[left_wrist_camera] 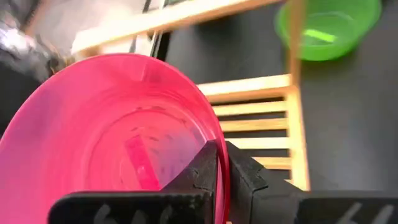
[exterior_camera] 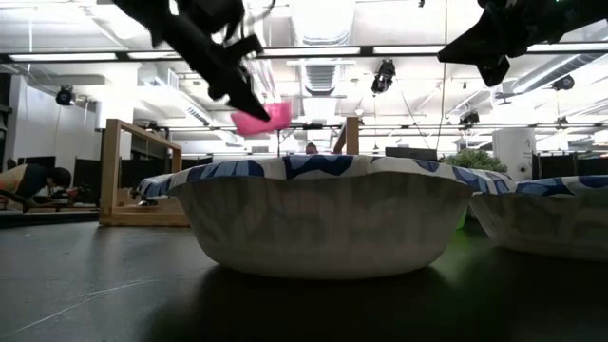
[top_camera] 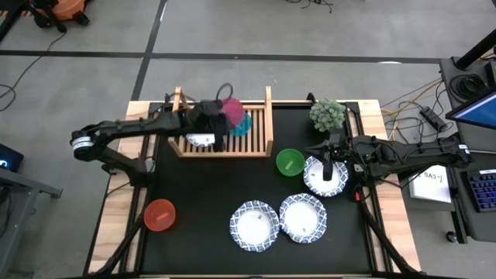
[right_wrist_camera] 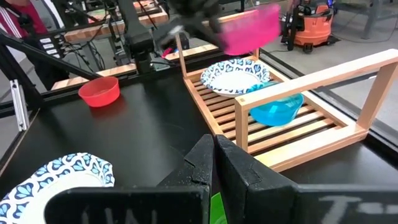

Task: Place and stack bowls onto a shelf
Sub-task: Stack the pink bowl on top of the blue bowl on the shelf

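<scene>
Even, bright overhead light fills the scene; in the low view the ceiling light strips toward 12 o'clock glare white, leaving the near patterned bowl dim below its rim. The pink bowl fills the left half of the left wrist view, soft and out of focus, and shows motion-blurred in the right wrist view. The black tabletop carries only faint shadows.

Almost no writing can be read. In the high view, a white sheet of paper lying on the side desk right of the surface carries a few dark printed characters, too small to make out. The bowls, the shelf and both arms show no legible label, brand or number in any view.
</scene>
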Available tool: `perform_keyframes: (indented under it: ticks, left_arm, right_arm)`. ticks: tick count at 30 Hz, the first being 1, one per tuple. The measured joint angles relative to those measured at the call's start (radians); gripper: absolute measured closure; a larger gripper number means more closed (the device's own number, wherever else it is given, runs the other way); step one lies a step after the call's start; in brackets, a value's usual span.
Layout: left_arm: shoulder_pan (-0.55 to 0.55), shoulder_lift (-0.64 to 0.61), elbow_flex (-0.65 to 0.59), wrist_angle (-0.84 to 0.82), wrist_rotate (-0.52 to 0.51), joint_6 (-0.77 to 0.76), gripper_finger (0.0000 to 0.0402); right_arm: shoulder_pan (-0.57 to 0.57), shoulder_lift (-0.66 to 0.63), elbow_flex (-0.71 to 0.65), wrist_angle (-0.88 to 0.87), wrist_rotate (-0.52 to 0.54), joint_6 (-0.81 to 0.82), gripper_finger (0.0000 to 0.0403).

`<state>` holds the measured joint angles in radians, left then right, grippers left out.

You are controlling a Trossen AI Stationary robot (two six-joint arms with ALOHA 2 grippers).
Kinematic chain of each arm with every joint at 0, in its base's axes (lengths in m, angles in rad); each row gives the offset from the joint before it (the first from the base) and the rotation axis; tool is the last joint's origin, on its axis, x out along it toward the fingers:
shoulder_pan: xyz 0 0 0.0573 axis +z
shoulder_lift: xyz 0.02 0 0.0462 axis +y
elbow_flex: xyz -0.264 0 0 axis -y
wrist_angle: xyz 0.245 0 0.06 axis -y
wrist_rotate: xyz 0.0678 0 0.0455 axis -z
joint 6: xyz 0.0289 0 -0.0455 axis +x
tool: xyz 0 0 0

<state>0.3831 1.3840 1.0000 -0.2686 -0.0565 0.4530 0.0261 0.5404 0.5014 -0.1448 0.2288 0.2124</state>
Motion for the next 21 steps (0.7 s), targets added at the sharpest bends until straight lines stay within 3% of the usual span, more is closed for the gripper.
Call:
perform_keyframes:
  ticks: [5,14,21]
  left_arm:
    - [0.119,0.119,0.0,0.113,0.166,-0.064,0.0402]
    - [0.147,0.333,0.086,0.129,0.174,-0.071,0.0402]
    - [0.147,0.403,0.137,0.081,0.174,-0.096,0.0401]
  right_arm:
    - [0.0,0.0,0.0,0.0,0.005,-0.027,0.0394]
    - [0.0,0.0,0.0,0.0,0.007,-0.031,0.0394]
    - [0.0,0.0,0.0,-0.004,0.006,-0.03,0.0394]
